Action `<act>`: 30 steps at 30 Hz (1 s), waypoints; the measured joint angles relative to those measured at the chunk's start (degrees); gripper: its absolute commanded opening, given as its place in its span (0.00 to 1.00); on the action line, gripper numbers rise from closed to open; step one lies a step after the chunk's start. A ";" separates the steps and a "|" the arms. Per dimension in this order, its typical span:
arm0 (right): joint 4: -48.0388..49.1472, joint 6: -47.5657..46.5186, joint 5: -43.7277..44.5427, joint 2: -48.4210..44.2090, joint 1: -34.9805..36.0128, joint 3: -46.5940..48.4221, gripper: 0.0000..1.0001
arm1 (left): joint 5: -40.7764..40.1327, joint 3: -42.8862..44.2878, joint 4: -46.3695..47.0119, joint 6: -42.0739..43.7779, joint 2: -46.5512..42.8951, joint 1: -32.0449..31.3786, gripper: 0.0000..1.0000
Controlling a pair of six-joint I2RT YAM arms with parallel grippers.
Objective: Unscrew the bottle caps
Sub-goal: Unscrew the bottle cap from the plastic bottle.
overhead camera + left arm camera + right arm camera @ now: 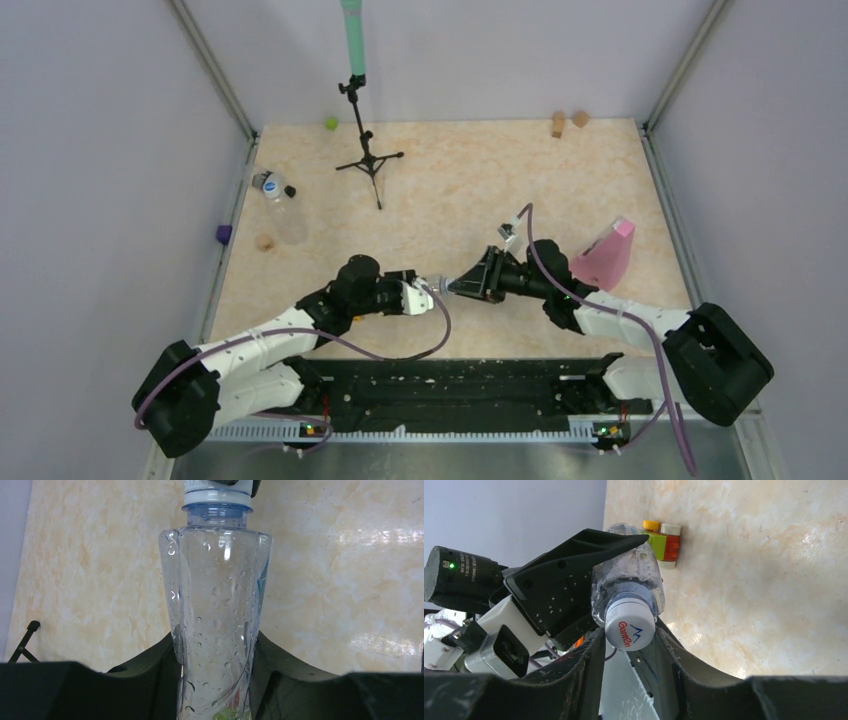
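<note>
My left gripper (215, 647) is shut on the body of a clear bottle (215, 590) wet with droplets, held level above the table's middle (440, 288). The bottle's neck points to the right, at my right gripper (629, 637). Its white bottle cap (630, 625), printed in red and blue, sits between the right fingers, and both pads touch its sides. In the left wrist view the cap (216, 497) shows at the top edge with dark fingers around it. A second bottle (285, 215) stands at the table's far left.
A pink wedge (607, 255) stands behind the right arm. A small black tripod (368, 160) stands at the back, with a green block (330, 123) and tan blocks (558, 124) along the back wall. A purple block (223, 233) lies by the left edge.
</note>
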 measured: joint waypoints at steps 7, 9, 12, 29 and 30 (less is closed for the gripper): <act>1.29 -1.22 -0.59 0.26 -0.02 -0.13 0.16 | -0.42 0.26 -0.31 -0.04 -0.04 -0.02 0.06; 1.36 -1.86 -0.94 0.33 -0.04 -0.13 0.17 | -0.33 0.26 -0.39 -0.04 -0.13 -0.02 0.06; 1.22 -3.54 -1.49 0.33 -0.04 -0.11 0.17 | 0.09 0.26 -0.70 -0.07 -0.15 0.00 0.05; -2.56 -38.75 -6.73 -0.22 -0.04 2.71 0.19 | 2.16 3.06 -5.95 -2.86 1.29 0.31 0.04; -2.05 -41.16 -7.41 0.52 -0.04 2.71 0.20 | 2.21 3.06 -6.16 -2.82 1.53 0.42 0.04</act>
